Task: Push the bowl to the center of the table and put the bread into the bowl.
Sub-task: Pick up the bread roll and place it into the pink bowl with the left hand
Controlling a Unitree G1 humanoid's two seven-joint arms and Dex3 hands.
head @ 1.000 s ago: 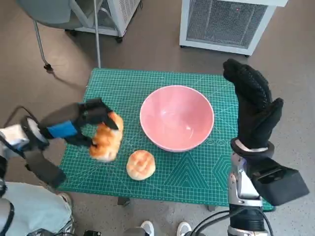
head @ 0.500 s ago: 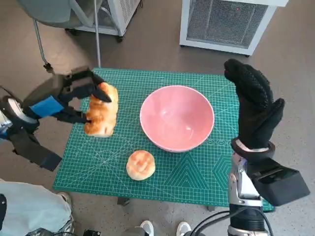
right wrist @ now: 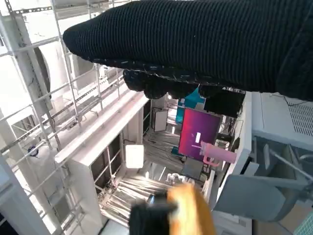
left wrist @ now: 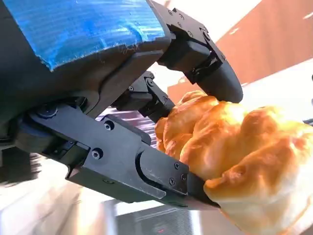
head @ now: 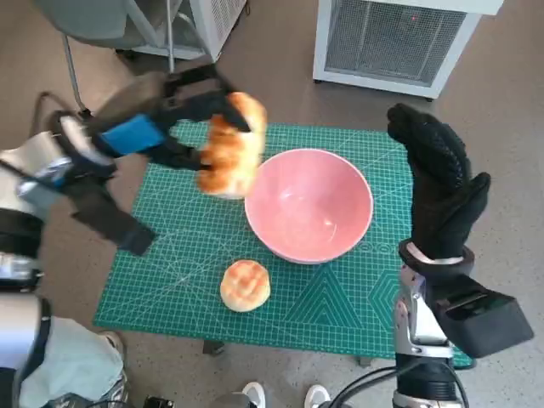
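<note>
My left hand [head: 161, 115] grips a golden croissant-like bread [head: 230, 146] and holds it in the air just beyond the left rim of the pink bowl [head: 309, 204]. The left wrist view shows that bread [left wrist: 230, 147] clamped between the black fingers [left wrist: 205, 63]. The bowl is empty and sits on the green mat [head: 195, 246], slightly right of the mat's middle. A second, round bread roll [head: 245, 285] lies on the mat in front of the bowl. My right hand [head: 438, 187] is raised upright at the bowl's right side, fingers straight, holding nothing.
The mat covers the small table. A white mesh-fronted cabinet [head: 395, 38] stands on the floor behind the table, and a chair [head: 85, 25] with metal legs at the back left. Shoes of a person [head: 280, 395] show at the table's near edge.
My left hand has lifted the bread from the mat's left side up and to the right, to the bowl's left rim. The right hand and the bowl have stayed put.
</note>
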